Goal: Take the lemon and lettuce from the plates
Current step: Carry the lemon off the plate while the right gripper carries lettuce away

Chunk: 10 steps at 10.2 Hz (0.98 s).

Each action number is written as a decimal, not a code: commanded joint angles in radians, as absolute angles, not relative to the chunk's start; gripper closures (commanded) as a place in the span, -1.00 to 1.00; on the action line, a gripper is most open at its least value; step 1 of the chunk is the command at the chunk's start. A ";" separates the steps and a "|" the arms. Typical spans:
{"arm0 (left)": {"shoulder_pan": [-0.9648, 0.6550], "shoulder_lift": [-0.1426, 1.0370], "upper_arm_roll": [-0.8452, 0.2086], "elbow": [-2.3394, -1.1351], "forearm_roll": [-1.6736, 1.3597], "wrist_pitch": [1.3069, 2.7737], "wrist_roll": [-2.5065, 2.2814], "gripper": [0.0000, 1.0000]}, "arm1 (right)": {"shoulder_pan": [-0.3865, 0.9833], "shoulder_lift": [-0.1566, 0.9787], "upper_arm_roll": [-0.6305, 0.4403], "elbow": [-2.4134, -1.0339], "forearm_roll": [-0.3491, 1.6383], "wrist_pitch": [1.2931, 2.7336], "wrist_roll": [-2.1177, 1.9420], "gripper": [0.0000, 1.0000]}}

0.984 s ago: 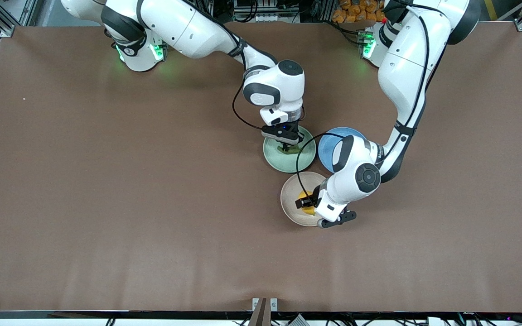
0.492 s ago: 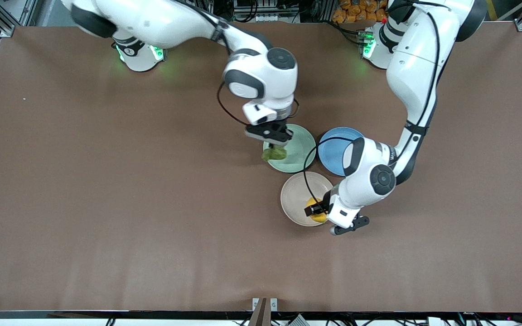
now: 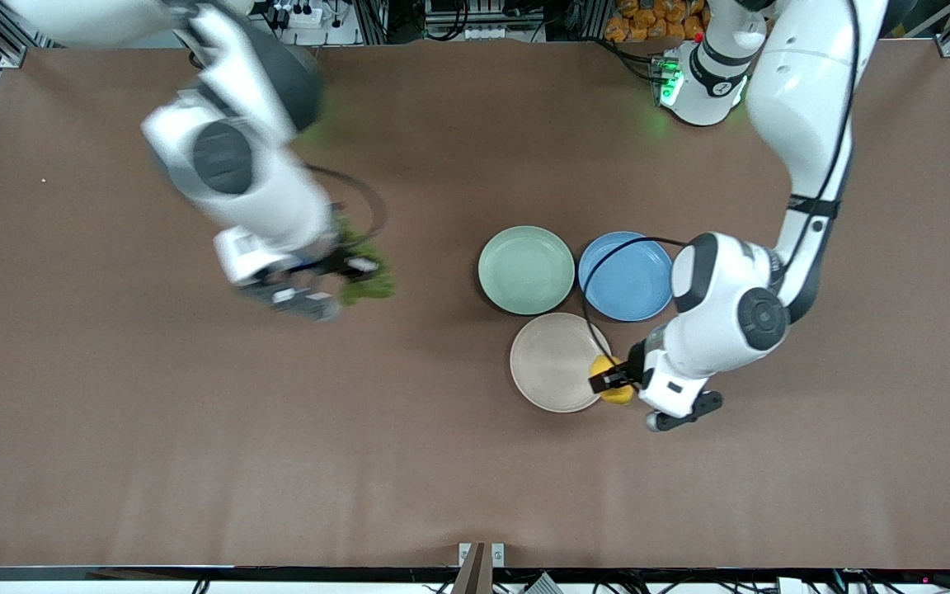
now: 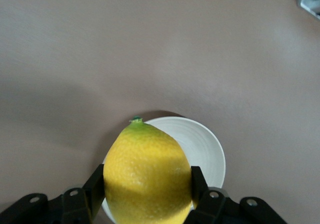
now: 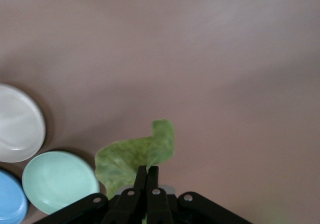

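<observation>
My left gripper (image 3: 613,384) is shut on the yellow lemon (image 3: 612,389) and holds it in the air over the edge of the bare beige plate (image 3: 545,363). In the left wrist view the lemon (image 4: 147,176) sits between both fingers above that plate (image 4: 205,146). My right gripper (image 3: 351,272) is shut on the green lettuce (image 3: 368,280) and holds it over the bare table toward the right arm's end, well away from the bare mint green plate (image 3: 526,270). The right wrist view shows the lettuce (image 5: 135,159) pinched in my right gripper (image 5: 146,171).
A blue plate (image 3: 625,275) stands beside the mint green one, toward the left arm's end. The three plates touch or nearly touch. The brown table (image 3: 153,429) spreads wide around them.
My right gripper has swung fast from the mint green plate toward the right arm's end with the lettuce. My left gripper has carried the lemon off the beige plate's middle to its edge.
</observation>
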State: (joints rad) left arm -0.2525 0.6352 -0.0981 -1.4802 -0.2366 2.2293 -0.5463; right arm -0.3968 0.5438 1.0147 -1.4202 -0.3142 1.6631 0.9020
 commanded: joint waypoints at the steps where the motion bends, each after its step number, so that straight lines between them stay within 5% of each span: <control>1: -0.235 0.531 -0.100 -1.621 -0.169 2.227 -0.563 1.00 | -0.556 0.523 0.994 -1.460 -0.256 1.635 0.690 1.00; 6: -0.129 0.495 -0.103 -1.753 0.096 2.240 -0.545 1.00 | -0.502 0.519 0.683 -1.541 -0.256 1.659 0.389 1.00; 10: -0.071 0.540 -0.103 -1.769 0.162 2.295 -0.474 1.00 | -0.388 0.502 0.479 -1.817 -0.264 2.116 0.382 1.00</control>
